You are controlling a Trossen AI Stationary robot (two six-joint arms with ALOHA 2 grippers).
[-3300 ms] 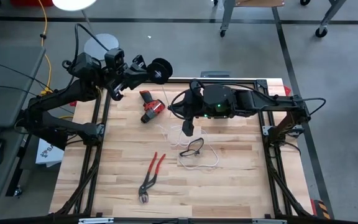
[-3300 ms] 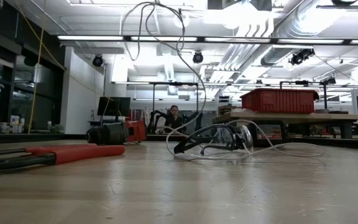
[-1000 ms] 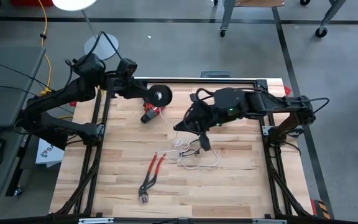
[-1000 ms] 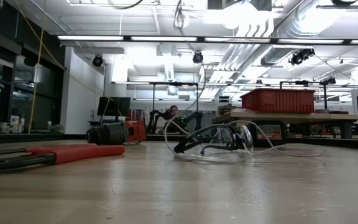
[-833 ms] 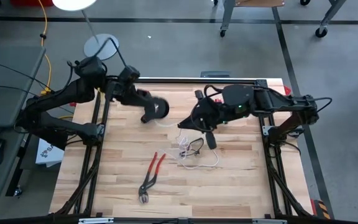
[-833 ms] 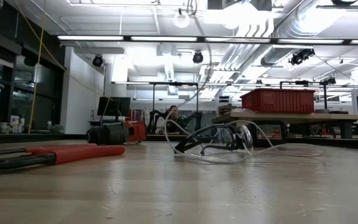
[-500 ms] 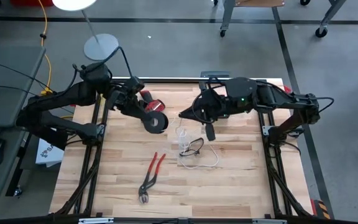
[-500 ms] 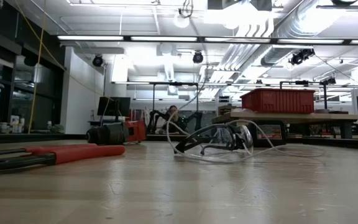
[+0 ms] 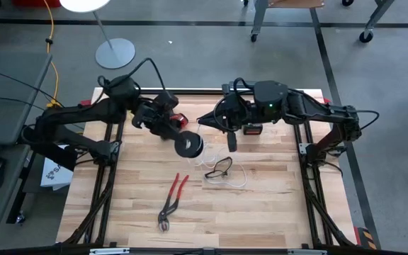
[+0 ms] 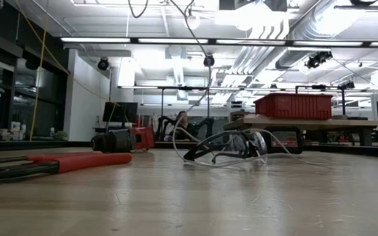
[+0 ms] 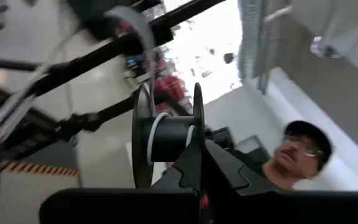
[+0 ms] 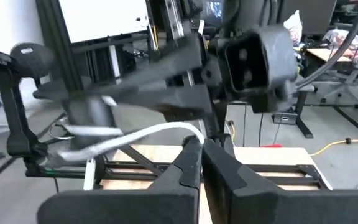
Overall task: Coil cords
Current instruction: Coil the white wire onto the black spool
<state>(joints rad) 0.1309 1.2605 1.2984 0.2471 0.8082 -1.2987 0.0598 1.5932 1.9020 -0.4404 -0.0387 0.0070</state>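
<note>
Wooden table point(image 9: 275, 205), no readable writing anywhere; left gripper point(image 9: 178, 139) pinches black spool point(image 9: 188, 146) above table centre; right gripper point(image 9: 231, 142) pressed together on white cord point(image 9: 207, 119), rest heaped under safety glasses point(image 9: 219, 168); red pliers point(image 9: 173, 199) and red-black tool point(image 10: 123, 139) nearby

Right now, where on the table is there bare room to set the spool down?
Bare wood runs along the table near edge, right of the red pliers, and down the right side below the right gripper. The centre is crowded: spool in the left gripper, white cord looped around the safety glasses.
</note>
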